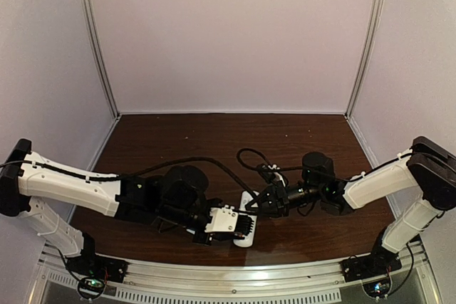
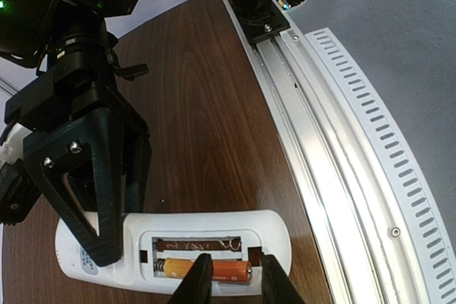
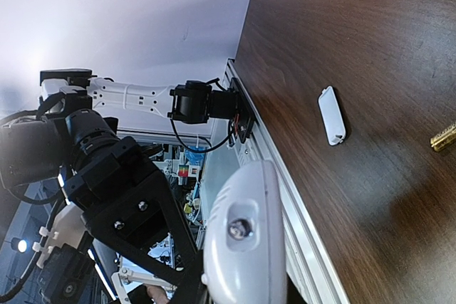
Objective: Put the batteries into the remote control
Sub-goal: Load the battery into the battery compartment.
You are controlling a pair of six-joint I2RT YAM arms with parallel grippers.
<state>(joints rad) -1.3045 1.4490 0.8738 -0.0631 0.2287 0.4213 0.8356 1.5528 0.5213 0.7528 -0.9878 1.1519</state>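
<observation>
Left gripper [image 2: 234, 284] fingertips at orange cylindrical battery [image 2: 214, 270], bottom of frame.
Battery lies in open bay of white oblong plastic remote control [image 2: 274, 229]; left fingers slightly apart, grip unclear. Right gripper [image 2: 117, 222] clamps remote's frame-left end.

The right gripper holds a white oblong plastic remote [image 1: 244, 238] above the dark brown wood-grain surface, near its lower middle edge in the top view. In the right wrist view, a small white rectangular cover piece [image 3: 332, 115] lies flat at centre right. A golden-brass cylinder battery [image 3: 443, 137] lies near it, at the right frame edge.
</observation>
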